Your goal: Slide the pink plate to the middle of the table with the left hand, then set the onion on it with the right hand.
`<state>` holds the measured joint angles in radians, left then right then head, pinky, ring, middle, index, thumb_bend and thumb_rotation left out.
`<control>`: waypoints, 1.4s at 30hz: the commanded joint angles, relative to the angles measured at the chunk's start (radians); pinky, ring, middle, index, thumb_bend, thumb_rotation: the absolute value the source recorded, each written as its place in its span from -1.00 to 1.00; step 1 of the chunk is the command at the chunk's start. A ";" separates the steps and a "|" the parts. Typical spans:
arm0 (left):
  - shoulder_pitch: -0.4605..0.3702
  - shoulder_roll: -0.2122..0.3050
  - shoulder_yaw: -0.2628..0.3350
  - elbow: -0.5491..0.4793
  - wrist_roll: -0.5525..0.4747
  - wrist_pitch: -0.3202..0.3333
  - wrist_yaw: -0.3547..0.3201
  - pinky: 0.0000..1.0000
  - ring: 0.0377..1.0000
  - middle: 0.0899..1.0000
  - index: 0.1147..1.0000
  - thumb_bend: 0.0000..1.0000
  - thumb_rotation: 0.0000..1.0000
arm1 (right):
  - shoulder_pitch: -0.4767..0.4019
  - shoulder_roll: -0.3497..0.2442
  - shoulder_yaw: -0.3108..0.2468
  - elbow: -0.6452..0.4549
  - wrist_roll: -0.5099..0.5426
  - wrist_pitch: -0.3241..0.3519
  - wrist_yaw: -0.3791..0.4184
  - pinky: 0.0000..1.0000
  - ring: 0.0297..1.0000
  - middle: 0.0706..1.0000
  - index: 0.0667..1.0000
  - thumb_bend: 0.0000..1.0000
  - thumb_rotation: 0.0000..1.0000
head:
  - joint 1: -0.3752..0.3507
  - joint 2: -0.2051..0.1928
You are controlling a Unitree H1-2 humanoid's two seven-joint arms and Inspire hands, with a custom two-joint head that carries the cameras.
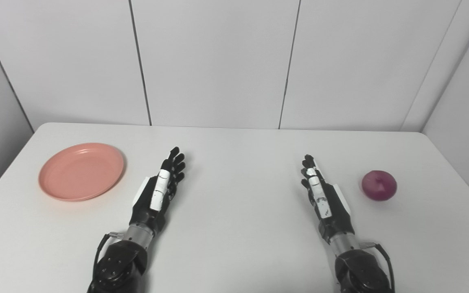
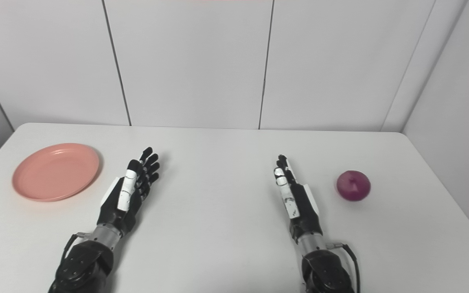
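A pink plate (image 1: 81,171) lies flat on the left side of the white table (image 1: 238,228). A red-purple onion (image 1: 379,185) sits on the right side. My left hand (image 1: 161,189) rests on the table, open and empty, fingers straight, a little right of the plate and not touching it. My right hand (image 1: 321,193) also rests on the table, open and empty, fingers straight, a short way left of the onion. The same scene shows in the right eye view: plate (image 2: 55,171), onion (image 2: 353,185), left hand (image 2: 133,188), right hand (image 2: 294,195).
White wall panels (image 1: 218,61) stand right behind the table's far edge. A grey wall closes in on the right (image 1: 466,122). The table's left edge runs close past the plate.
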<state>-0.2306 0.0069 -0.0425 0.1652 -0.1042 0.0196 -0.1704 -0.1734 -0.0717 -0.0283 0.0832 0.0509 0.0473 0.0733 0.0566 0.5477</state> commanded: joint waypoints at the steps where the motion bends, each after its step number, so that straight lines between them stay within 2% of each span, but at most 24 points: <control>1: -0.022 -0.021 -0.005 -0.006 0.021 -0.054 0.025 1.00 1.00 1.00 1.00 0.50 1.00 | -0.026 -0.018 -0.012 -0.018 0.018 -0.062 0.013 1.00 1.00 1.00 1.00 0.27 1.00 | 0.019 -0.005; 4: -0.021 -0.042 -0.011 -0.004 0.060 -0.063 0.059 1.00 1.00 1.00 1.00 0.49 1.00 | -0.022 -0.032 -0.018 -0.006 0.034 -0.076 0.027 1.00 1.00 1.00 1.00 0.25 1.00 | 0.069 -0.026; 8: -0.019 -0.051 -0.021 -0.005 0.079 -0.054 0.068 1.00 1.00 1.00 1.00 0.52 1.00 | -0.019 -0.043 -0.022 0.004 0.040 -0.089 0.038 1.00 1.00 1.00 1.00 0.19 1.00 | 0.101 -0.042; 16: -0.017 -0.053 -0.031 -0.013 0.081 -0.044 0.072 1.00 1.00 1.00 1.00 0.55 1.00 | -0.017 -0.050 -0.020 0.016 0.042 -0.107 0.049 1.00 1.00 1.00 1.00 0.16 1.00 | 0.121 -0.063; 26: -0.029 -0.060 -0.030 0.013 0.099 -0.103 0.098 1.00 1.00 1.00 1.00 0.50 1.00 | -0.018 -0.058 -0.020 0.046 0.034 -0.141 0.061 1.00 1.00 1.00 1.00 0.14 1.00 | 0.194 -0.123; 30: -0.041 -0.056 -0.029 0.015 0.099 -0.108 0.096 1.00 1.00 1.00 1.00 0.53 1.00 | -0.017 -0.058 -0.025 0.048 0.035 -0.143 0.061 1.00 1.00 1.00 1.00 0.13 1.00 | 0.211 -0.135; 42: -0.068 -0.005 -0.040 -0.045 0.088 -0.038 0.039 1.00 1.00 1.00 1.00 0.62 1.00 | -0.010 -0.050 -0.037 0.027 0.043 -0.127 0.055 1.00 1.00 1.00 1.00 -0.05 1.00 | 0.245 -0.163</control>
<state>-0.2416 -0.0024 -0.0812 0.1572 -0.0113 -0.0131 -0.1272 -0.1655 -0.1179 -0.0558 0.1300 0.0782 -0.0299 0.1319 0.2945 0.3866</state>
